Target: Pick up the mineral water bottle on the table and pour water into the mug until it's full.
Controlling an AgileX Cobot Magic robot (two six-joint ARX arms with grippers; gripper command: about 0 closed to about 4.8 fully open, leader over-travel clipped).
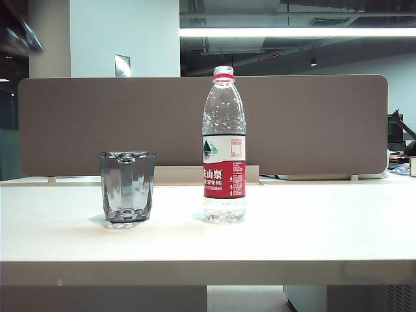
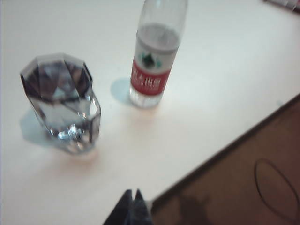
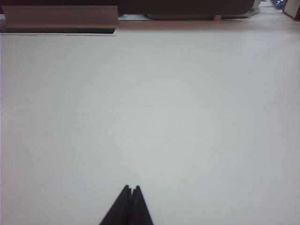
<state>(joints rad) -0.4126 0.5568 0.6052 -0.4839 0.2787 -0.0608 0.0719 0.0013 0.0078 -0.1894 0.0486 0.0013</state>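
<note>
We are at the approach step: the tall clear ribbed bottle (image 1: 224, 146) stands uncapped beside the smoky-grey faceted glass mug (image 1: 127, 188) on the white worktop (image 1: 325, 227). Left end effector (image 2: 132, 193) and right end effector (image 3: 131, 188) are clenched, empty; next, one must spread and grip the bottle

Mineral water bottle (image 1: 224, 156) red label: white Chinese characters "夫山泉", then "SPRING", "550ml" beneath; smaller print unreadable.
</note>
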